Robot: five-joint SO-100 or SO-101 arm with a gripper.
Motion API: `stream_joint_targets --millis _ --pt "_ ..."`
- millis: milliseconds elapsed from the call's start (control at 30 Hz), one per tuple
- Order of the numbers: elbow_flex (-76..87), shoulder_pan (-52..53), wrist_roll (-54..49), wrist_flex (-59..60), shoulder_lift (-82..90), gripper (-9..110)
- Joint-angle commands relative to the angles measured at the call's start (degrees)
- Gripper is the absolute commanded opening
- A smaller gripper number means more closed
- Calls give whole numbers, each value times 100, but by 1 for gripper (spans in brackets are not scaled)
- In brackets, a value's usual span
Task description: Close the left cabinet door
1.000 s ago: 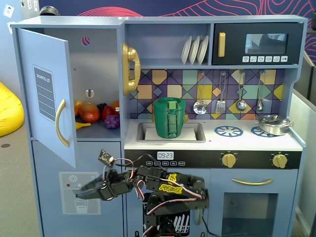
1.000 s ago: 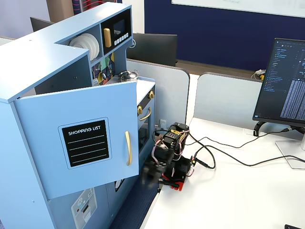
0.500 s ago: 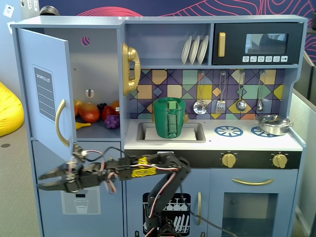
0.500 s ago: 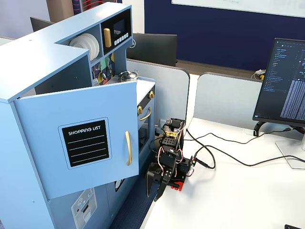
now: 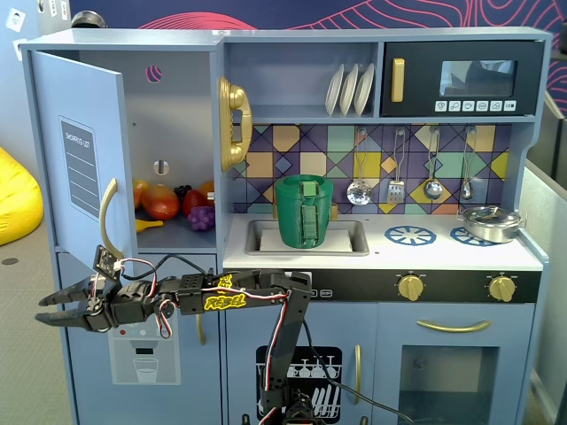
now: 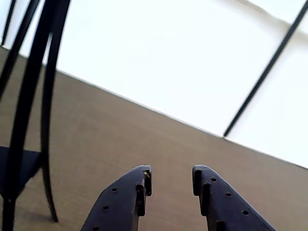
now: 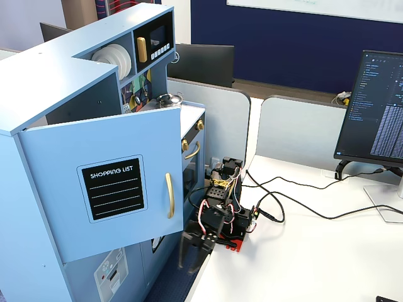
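In a fixed view facing the toy kitchen, the left cabinet door (image 5: 81, 150) stood swung open at the upper left of the frame, its gold handle (image 5: 107, 217) hanging on its lower right part. Behind it the open compartment held toy fruit (image 5: 168, 205). Right of centre, one green basket (image 5: 306, 211) sat in the sink (image 5: 350, 239), three white plates (image 5: 349, 89) stood on the upper shelf, four utensils (image 5: 412, 173) hung on the tiled wall, and one steel pot (image 5: 490, 223) rested on the hob. The black microwave door (image 5: 461, 80) sat at the upper right. The hand (image 5: 42, 310) reached to the lower left, below the door's bottom edge and apart from it, fingers parted a little and holding nothing.

In the wrist view, the two fingers (image 6: 122, 202) rose from the bottom edge with a narrow gap between them, empty, over brown floor (image 6: 120, 139). Dark chair legs (image 6: 43, 96) stood at the left. The door was out of frame.

In another fixed view from the side, the door (image 7: 104, 189) filled the left centre, its "SHOPPING LIST" panel (image 7: 113, 187) facing the camera. The arm (image 7: 217, 217) stood on the white table (image 7: 302, 258) just right of the door's free edge; the hand was in view just below and right of the door's lower free corner. One monitor (image 7: 374, 110) stood at the right edge.
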Motion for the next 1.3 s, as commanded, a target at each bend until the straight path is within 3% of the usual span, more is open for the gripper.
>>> stream_joint_targets --millis 0,400,1067,1267 --pt "-44 290 -62 -97 308 0" --pt "896 1178 -62 -141 1187 0" --pt "896 4597 -264 -457 1503 0" --pt "879 4825 -246 -404 1529 0"
